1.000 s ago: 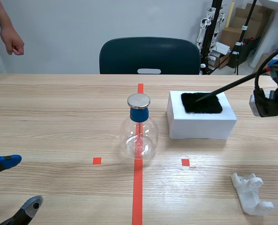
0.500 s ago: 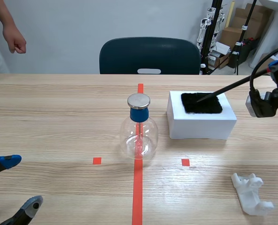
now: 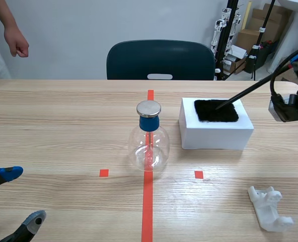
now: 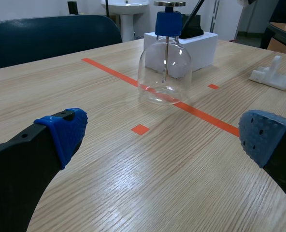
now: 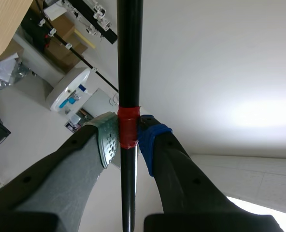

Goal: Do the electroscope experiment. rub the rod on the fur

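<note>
The right gripper (image 5: 128,137) has its fingers clamped on the black rod (image 3: 239,96), tip on the fur patch (image 3: 216,110) atop the white block (image 3: 217,135); stroke lightly, tip pressed down; the left gripper (image 4: 162,134) gapes wide.

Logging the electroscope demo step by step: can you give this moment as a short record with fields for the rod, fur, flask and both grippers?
rod: black, slanted, tip on the fur
fur: black patch atop the white block
flask: clear, blue stopper, metal disc, upright on the red tape line
right gripper: shut on the rod at its red band
left gripper: open, low over the table, empty
other: white plastic part on the table
</note>
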Robot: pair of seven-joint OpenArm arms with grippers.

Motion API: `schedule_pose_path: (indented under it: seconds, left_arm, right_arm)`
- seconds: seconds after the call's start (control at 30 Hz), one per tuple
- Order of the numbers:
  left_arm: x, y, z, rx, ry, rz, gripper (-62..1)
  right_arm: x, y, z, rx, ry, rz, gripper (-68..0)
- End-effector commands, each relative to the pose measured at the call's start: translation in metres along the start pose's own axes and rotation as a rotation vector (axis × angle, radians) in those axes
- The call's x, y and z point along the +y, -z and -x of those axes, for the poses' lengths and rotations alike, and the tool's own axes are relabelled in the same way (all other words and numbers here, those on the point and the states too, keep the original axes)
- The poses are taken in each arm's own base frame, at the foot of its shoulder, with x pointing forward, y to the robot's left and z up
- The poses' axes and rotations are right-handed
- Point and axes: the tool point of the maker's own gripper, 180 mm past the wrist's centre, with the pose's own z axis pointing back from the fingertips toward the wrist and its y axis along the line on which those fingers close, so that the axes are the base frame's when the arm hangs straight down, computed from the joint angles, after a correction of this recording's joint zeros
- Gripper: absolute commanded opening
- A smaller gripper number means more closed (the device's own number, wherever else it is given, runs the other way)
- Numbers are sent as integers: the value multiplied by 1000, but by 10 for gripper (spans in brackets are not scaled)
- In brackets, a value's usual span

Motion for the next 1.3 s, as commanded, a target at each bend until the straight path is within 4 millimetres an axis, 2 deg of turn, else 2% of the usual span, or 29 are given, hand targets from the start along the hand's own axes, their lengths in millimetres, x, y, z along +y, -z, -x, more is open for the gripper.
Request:
schedule_pose_path:
  seconds: [0.0, 0.07, 0.17, 0.27, 0.37, 0.67, 0.93, 1.03, 1.2, 1.27]
  left_arm:
    - [6, 0, -9, -27, 20, -6, 14]
    - [6, 0, -9, -27, 20, -6, 14]
    - [6, 0, -9, -27, 20, -6, 14]
    - [6, 0, -9, -27, 20, -6, 14]
    - [6, 0, -9, -27, 20, -6, 14]
    - [6, 0, -9, -27, 20, -6, 14]
    - [6, 0, -9, -27, 20, -6, 14]
    - [6, 0, -9, -27, 20, -6, 14]
    - [6, 0, -9, -27, 20, -6, 14]
    - [6, 0, -9, -27, 20, -6, 14]
  right_arm:
    - [-19, 5, 8, 20, -3, 63, -674]
    - [-28, 7, 3, 22, 17, 95, -674]
    - [-28, 7, 8, 56, 23, 96, -674]
    - [-16, 5, 22, 109, 2, 44, -674]
    - [-9, 3, 27, 109, -20, 13, -674]
    - [-26, 7, 2, 27, -8, 78, -674]
    - [-12, 1, 20, 48, -30, 30, -674]
    - [-14, 2, 12, 19, -27, 37, -674]
    - [-30, 8, -6, 5, 19, 84, -674]
    - [-31, 8, -5, 20, 27, 86, -674]
